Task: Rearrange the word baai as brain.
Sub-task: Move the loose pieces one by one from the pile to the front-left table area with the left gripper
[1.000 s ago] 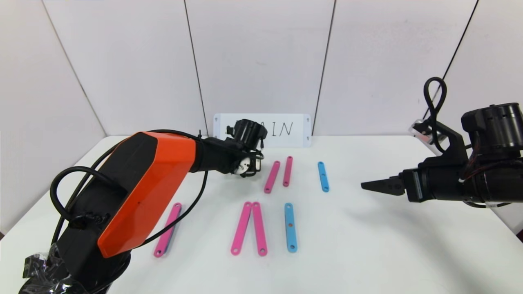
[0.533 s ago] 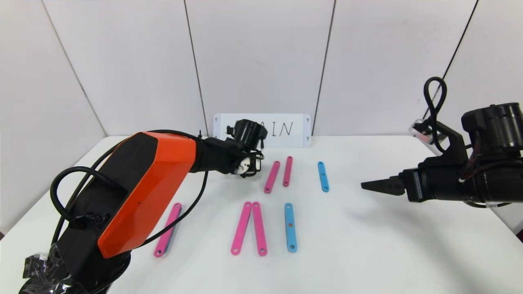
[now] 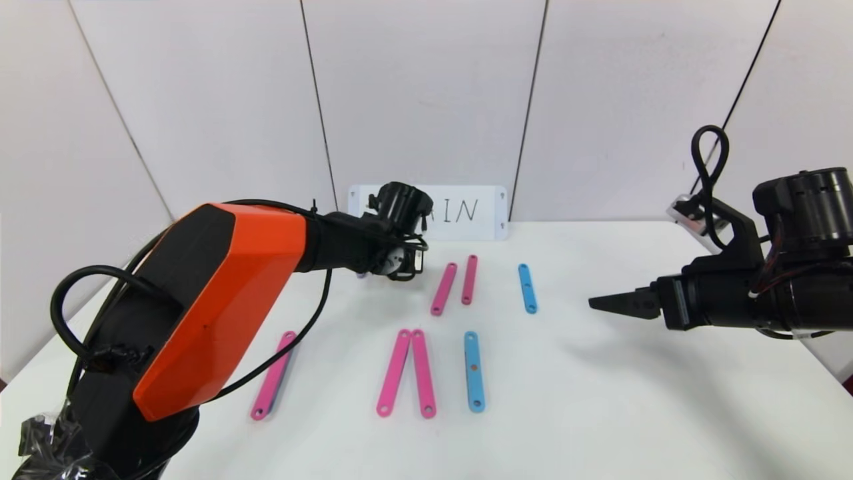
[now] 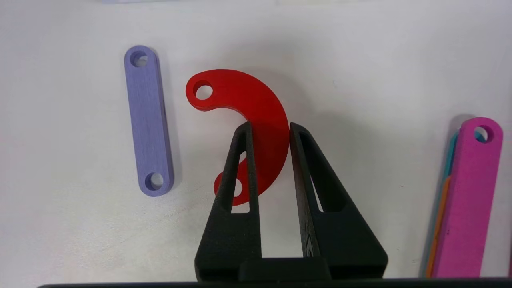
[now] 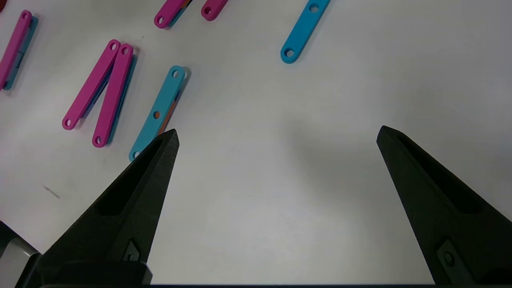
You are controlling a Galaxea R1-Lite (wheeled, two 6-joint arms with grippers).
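The left gripper (image 4: 269, 129) pinches a flat red plastic half-ring curve (image 4: 256, 120) with a small hole at each end, around the middle of the white table (image 3: 600, 400) near the white handwritten card (image 3: 466, 212). A short purple plastic strip (image 4: 148, 120) lies just beside it. The right gripper (image 5: 276, 140) hovers spread wide over bare table, well apart from the pink and light-blue strips (image 3: 474, 370).

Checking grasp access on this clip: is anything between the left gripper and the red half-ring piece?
Nothing visible: the left gripper already straddles the red half-ring plastic piece, a finger on each side. The purple straight strip lies apart beside it.
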